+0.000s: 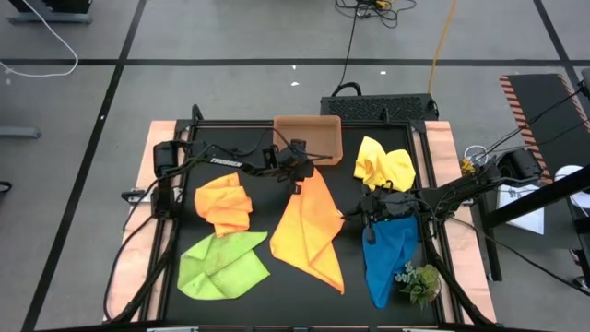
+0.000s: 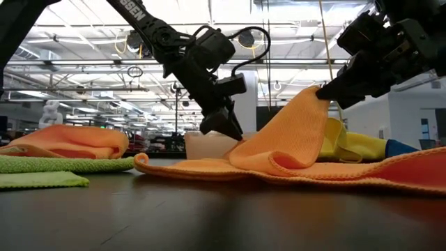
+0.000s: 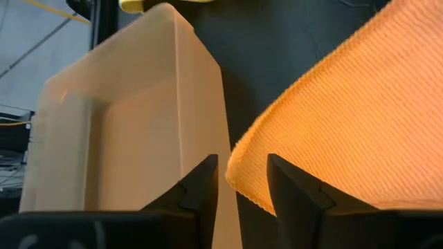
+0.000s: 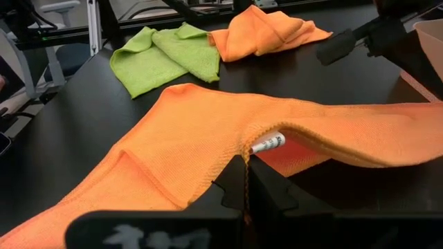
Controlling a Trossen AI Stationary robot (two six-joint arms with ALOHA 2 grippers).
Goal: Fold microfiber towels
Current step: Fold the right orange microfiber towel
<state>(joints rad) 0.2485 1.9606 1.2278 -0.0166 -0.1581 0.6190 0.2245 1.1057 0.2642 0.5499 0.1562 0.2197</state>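
A: What is the black table (image 1: 184, 207) sitting in, and what is lying around the work?

B: It is sitting in a wide hall with ceiling lights glowing behind it in the low view. A terracotta tray (image 1: 308, 136) is resting at the far edge, and a small plant sprig (image 1: 419, 281) is lying at the near right corner, touching the blue towel (image 1: 387, 258).

A: Is anything getting in the way?

B: The tray is standing just beside the left gripper (image 1: 298, 184), and the sprig is crowding the blue towel's corner.

A: How many cloths are you counting?

B: Five in the high view: one big orange towel (image 1: 309, 231) spreading across the middle, one crumpled orange-yellow towel (image 1: 226, 205) to its left, one lime green towel (image 1: 221, 266) lying near the front left, one yellow towel (image 1: 383, 166) bunching at the far right, and the blue one.

A: What is the left gripper doing?

B: It is hanging over the far corner of the big orange towel, fingers (image 3: 201, 190) standing partly apart with the corner's edge lying between them; whether they are gripping it, I cannot tell.

A: And the right gripper (image 1: 369, 219)?

B: It is pinching the towel's right-hand edge, fingers (image 4: 266, 183) pressed together on the hem beside a white label (image 4: 267, 144), lifting that edge into a peak above the table in the low view
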